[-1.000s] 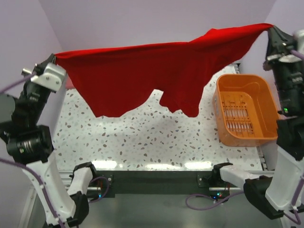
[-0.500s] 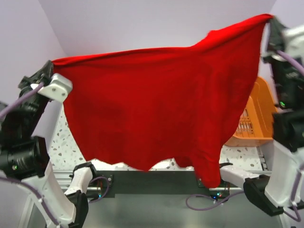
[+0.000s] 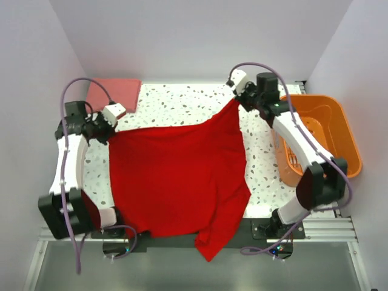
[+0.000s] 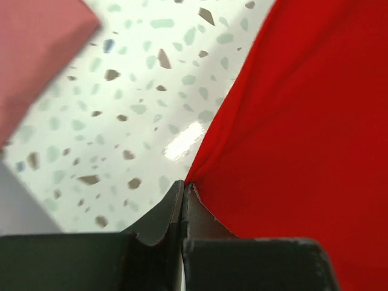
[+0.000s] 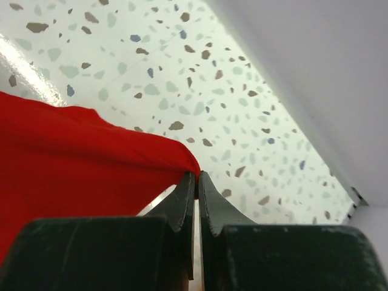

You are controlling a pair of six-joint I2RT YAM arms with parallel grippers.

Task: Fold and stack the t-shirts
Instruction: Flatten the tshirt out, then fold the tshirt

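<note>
A red t-shirt (image 3: 176, 176) is held spread above the speckled table (image 3: 182, 106), its lower part hanging over the near edge. My left gripper (image 3: 111, 130) is shut on the shirt's far left corner (image 4: 200, 176) well above the table. My right gripper (image 3: 236, 100) is shut on the shirt's far right corner (image 5: 182, 160), well above the table near the back. A folded pink t-shirt (image 3: 113, 94) lies at the back left; it also shows in the left wrist view (image 4: 36, 54).
An orange basket (image 3: 324, 139) stands at the right edge of the table, beside my right arm. The white back wall (image 5: 315, 73) runs close behind the right gripper. Bare tabletop shows between the two grippers at the back.
Both arms have swung down and forward from holding the red shirt high in the air; the shirt is now being lowered to the table, still gripped at both corners.
</note>
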